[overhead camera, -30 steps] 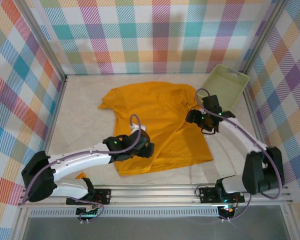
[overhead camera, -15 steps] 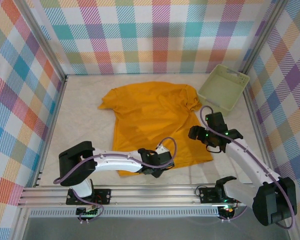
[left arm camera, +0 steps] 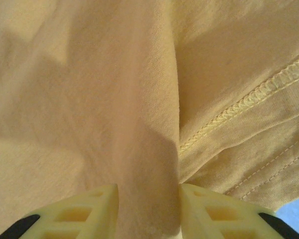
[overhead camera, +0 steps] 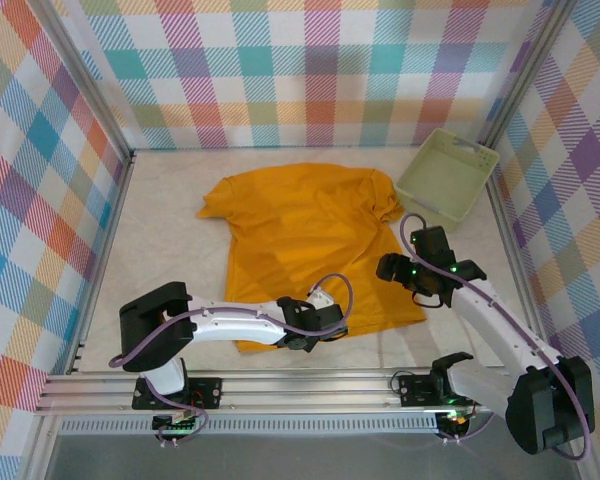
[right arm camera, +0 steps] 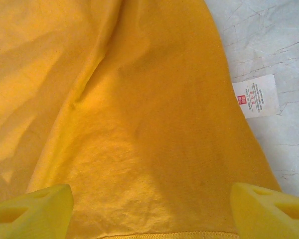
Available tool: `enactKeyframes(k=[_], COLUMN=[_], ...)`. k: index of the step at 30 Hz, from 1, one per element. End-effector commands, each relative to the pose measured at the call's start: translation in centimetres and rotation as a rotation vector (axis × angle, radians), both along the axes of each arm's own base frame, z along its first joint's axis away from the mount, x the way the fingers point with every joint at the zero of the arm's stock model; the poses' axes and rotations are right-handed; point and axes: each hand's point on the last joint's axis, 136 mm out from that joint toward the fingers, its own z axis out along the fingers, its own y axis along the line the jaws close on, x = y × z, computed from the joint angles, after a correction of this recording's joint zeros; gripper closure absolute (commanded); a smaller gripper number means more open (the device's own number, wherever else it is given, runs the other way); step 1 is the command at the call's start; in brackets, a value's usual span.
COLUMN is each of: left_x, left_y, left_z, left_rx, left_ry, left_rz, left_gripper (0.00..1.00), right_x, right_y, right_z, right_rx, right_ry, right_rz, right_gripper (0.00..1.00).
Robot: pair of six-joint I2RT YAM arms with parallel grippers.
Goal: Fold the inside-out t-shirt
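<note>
Mustard t-shirt point(overhead camera: 305, 240) ridge not yet pinched in low left tool point(left arm camera: 148, 211), right tool point(right arm camera: 149, 206) wide above cloth

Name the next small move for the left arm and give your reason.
Probably finish closing the left gripper on the shirt: in the wrist view a ridge of cloth by the stitched hem runs between its fingers, which are not yet clamped, so a lift now may slip.
</note>
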Motion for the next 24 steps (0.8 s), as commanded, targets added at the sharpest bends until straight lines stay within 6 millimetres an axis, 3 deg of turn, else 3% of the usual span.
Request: enactKeyframes(k=[1, 9, 12, 17, 24], left_x=[0.2, 0.5, 1.4, 4.5, 7.5], left_y=[0.3, -0.3, -1.0, -1.7, -2.0], left_z=[-0.5, -0.6, 1.3, 7.3, 12.1], left_rx=[0.032, 0.003, -0.082, -0.377, -0.610], left_ry=[-0.016, -0.014, -0.040, -0.036, -0.039], left_rz=[0.002, 0.006, 0.012, 0.079, 0.113], left_gripper=[0.68, 0.88, 0.97, 1.00, 1.00], right_x=[-0.6, -1.0, -1.1, -2.6, -6.5], right_y=[0.3, 0.3, 1.3, 6.3, 13.7], right_z=[-0.2, 0.1, 0.4, 1.9, 1.7], right_rx=[0.021, 0.025, 0.067, 0.204, 0.321], right_ry=[0.008, -0.003, -0.030, -0.132, -0.310], right_rz=[0.000, 0.002, 0.046, 0.224, 0.495], right_gripper=[0.18, 0.18, 0.18, 0.20, 0.21])
